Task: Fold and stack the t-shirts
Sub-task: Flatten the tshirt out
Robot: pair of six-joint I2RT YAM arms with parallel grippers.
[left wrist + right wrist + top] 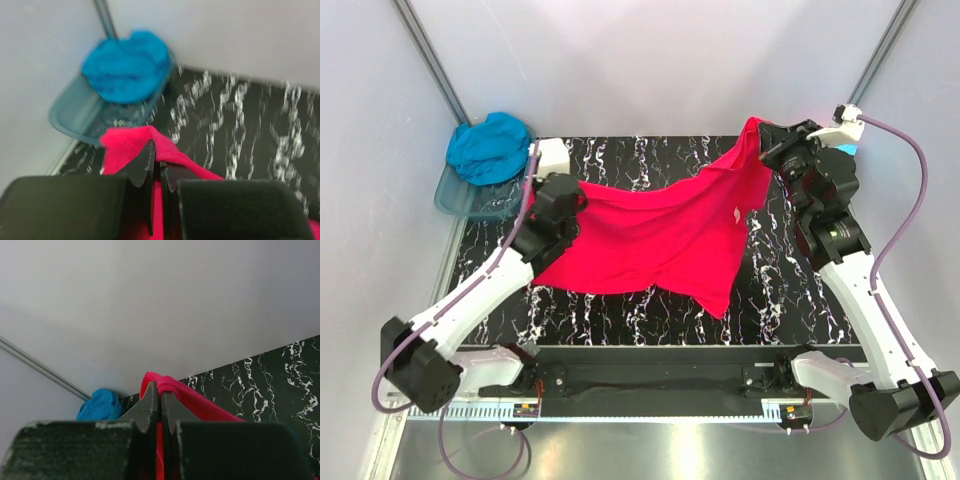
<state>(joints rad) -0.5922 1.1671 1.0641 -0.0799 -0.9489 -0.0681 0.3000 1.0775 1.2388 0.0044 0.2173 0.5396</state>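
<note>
Two clamps on: left gripper (582, 200) and right gripper (767, 140) pinch the bright pink-red cloth t-shirt (660, 235) slung between them over the black marbled table (790, 300), best lowered evenly and taut.

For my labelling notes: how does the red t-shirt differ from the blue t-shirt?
The red t-shirt is spread wide; the blue t-shirt is bunched up. The red one is pinched by the left gripper and right gripper; the blue one lies untouched in the tub. Both are plain cloth.
</note>
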